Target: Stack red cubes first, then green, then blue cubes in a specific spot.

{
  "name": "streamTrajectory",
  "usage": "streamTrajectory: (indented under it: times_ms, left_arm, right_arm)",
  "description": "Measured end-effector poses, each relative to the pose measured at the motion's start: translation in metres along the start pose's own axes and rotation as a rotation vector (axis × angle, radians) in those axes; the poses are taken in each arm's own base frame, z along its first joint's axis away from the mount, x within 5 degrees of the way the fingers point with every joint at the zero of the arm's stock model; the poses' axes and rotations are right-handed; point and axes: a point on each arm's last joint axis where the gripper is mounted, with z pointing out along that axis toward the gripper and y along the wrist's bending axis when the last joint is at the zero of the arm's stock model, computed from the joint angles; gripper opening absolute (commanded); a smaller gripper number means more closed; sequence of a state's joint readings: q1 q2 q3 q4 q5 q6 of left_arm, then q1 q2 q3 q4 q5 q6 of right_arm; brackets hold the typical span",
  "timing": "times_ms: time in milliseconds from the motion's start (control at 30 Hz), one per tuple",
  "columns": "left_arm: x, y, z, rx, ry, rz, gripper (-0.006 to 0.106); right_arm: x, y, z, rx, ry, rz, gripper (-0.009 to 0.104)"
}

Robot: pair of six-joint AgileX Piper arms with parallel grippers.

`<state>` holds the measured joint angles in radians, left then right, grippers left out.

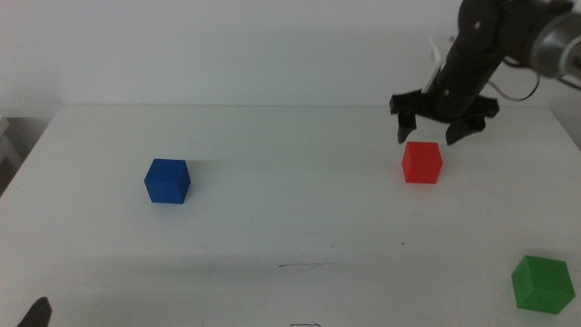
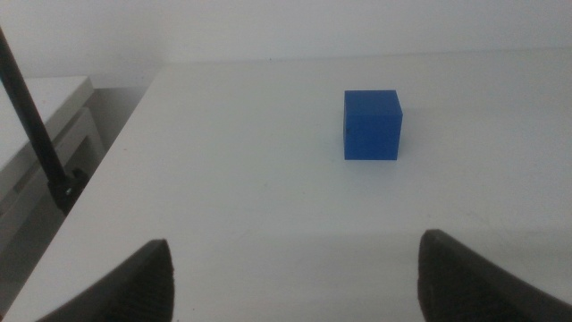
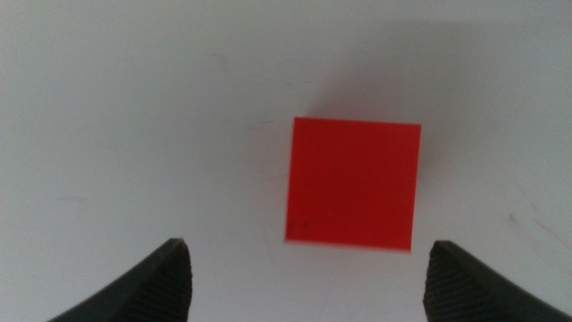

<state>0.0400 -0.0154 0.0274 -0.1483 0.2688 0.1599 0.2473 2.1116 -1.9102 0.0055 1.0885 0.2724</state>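
Observation:
The red cube [image 1: 422, 163] sits on the white table at the right rear, and it fills the centre of the right wrist view [image 3: 354, 182]. My right gripper [image 1: 427, 134] hovers open just above it, jaws spread wider than the cube and apart from it. The blue cube [image 1: 167, 181] [image 2: 372, 125] rests at the left, also seen ahead of the left jaws. The green cube [image 1: 543, 283] lies near the front right corner. A faint thin drawn line marks the spot [image 1: 300, 265] at front centre. My left gripper [image 2: 295, 273] waits open at the front left, holding nothing.
The table's left edge [image 2: 98, 170] drops off beside a dark rod [image 2: 36, 134]. The back wall stands behind the table's far edge [image 1: 272, 105]. A tiny dark dot [image 1: 404, 243] lies in front of the red cube.

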Motion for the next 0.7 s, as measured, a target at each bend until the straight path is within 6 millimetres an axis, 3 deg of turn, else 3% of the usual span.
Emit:
streamTrajectory:
  times_ms: [167, 400, 500, 633, 700]
  left_arm:
    - [0.0, 0.0, 0.0, 0.0, 0.0, 0.0, 0.093]
    - [0.0, 0.0, 0.0, 0.0, 0.0, 0.0, 0.093]
    - [0.0, 0.0, 0.0, 0.0, 0.0, 0.0, 0.093]
    - [0.0, 0.0, 0.0, 0.0, 0.0, 0.0, 0.093]
    - [0.0, 0.0, 0.0, 0.0, 0.0, 0.0, 0.093]
  right_arm:
    - [-0.005, -0.012, 0.039, 0.03, 0.056, 0.043, 0.066]
    - [-0.006, -0.013, 0.068, 0.046, 0.072, 0.037, 0.06]
    - [-0.007, -0.014, 0.077, 0.05, 0.056, 0.032, 0.043]
    - [-0.009, -0.014, 0.078, 0.057, 0.026, 0.031, 0.001]
    - [-0.01, -0.015, 0.078, 0.062, 0.02, 0.027, -0.001]
